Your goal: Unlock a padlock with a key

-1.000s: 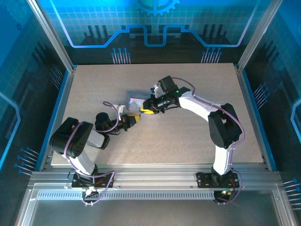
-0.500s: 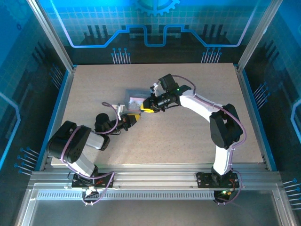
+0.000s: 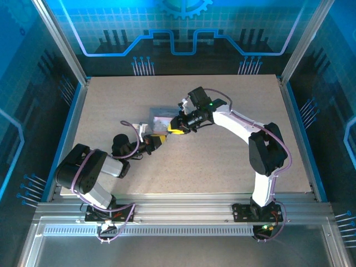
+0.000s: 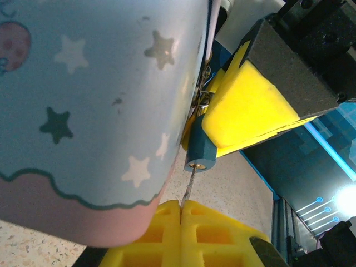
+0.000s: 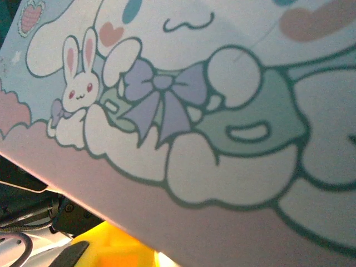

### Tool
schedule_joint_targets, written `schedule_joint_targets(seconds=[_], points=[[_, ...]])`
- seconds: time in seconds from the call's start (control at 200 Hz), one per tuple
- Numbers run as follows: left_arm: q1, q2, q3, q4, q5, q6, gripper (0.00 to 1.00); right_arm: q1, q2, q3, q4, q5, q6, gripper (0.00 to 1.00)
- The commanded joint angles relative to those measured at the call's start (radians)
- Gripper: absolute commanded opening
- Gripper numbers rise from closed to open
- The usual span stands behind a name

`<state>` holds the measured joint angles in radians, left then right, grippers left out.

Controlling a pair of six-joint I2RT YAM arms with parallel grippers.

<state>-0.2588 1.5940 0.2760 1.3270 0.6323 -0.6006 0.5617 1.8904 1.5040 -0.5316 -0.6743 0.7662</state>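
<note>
In the left wrist view the small dark blue padlock (image 4: 201, 153) hangs beside the star-printed tin (image 4: 94, 100), keyhole facing down. It is clamped between yellow fingers (image 4: 245, 105) of my right gripper (image 3: 173, 130). My left gripper (image 4: 181, 204) is shut on the thin key (image 4: 188, 186), whose tip reaches the keyhole. From above, my left gripper (image 3: 158, 139) sits just below the tin (image 3: 160, 118), close to the right one. The right wrist view looks onto the tin's cartoon lid (image 5: 194, 111), with a yellow finger (image 5: 111, 250) below it.
The tin is held up left of centre above the speckled table (image 3: 222, 161). Aluminium rails (image 3: 178, 210) run along the near edge, and blue glass walls (image 3: 33, 111) close in the sides and back. The padlock presses right up against the tin's side.
The left arm's elbow has swung lower and outward, and its gripper has edged slightly upward. The right arm has hardly moved.
</note>
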Motion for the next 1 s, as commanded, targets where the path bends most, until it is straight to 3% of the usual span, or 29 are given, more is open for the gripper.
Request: schedule_joint_targets(seconds=[0.0, 0.51, 0.995], points=[[-0.014, -0.014, -0.004, 0.072, -0.043, 0.028, 0.00, 0.020, 0.002, 0.017, -0.014, -0.085, 0.000, 0.00], [-0.084, -0.042, -0.026, 0.072, -0.156, 0.088, 0.00, 0.019, 0.028, -0.006, 0.058, -0.153, 0.078, 0.00], [-0.010, -0.051, -0.019, 0.072, -0.053, -0.007, 0.00, -0.008, 0.028, -0.016, -0.027, -0.189, 0.012, 0.00]])
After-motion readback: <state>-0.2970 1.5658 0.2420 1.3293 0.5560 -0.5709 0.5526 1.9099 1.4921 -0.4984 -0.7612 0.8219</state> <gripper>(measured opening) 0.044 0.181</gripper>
